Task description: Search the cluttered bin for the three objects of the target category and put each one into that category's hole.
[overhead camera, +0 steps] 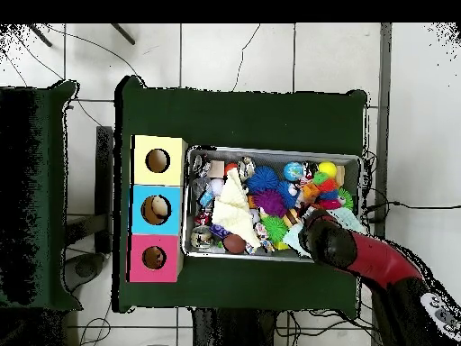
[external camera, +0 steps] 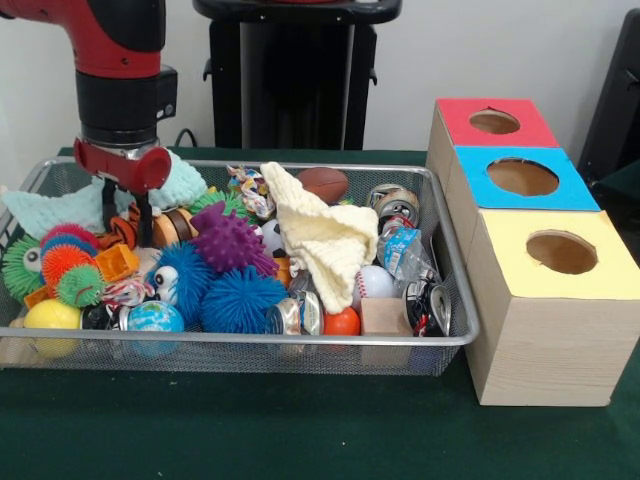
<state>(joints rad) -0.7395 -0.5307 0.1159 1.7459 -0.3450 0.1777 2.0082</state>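
Note:
My gripper [external camera: 126, 212] hangs low over the back left part of the wire mesh bin [external camera: 455, 300]. Its two black fingers [external camera: 108, 205] stand apart, open, just above an orange striped toy [external camera: 122, 232] and a brown ring-shaped thing [external camera: 178, 225]. Nothing is held. Beside the bin stand three wooden boxes with round holes: red [external camera: 494, 121], blue [external camera: 522, 177] and yellow [external camera: 561, 252]. In the overhead view the red arm [overhead camera: 360, 257] covers the gripper, and something pale shows inside the blue hole [overhead camera: 158, 209].
The bin is packed: a cream cloth [external camera: 325, 235], purple spiky ball [external camera: 228, 240], blue fuzzy balls [external camera: 240, 298], football [external camera: 323, 184], baseball [external camera: 375, 282], globe ball [external camera: 156, 318], yellow ball [external camera: 52, 316], wooden block [external camera: 385, 315], cans [external camera: 395, 203], teal cloth [external camera: 60, 208].

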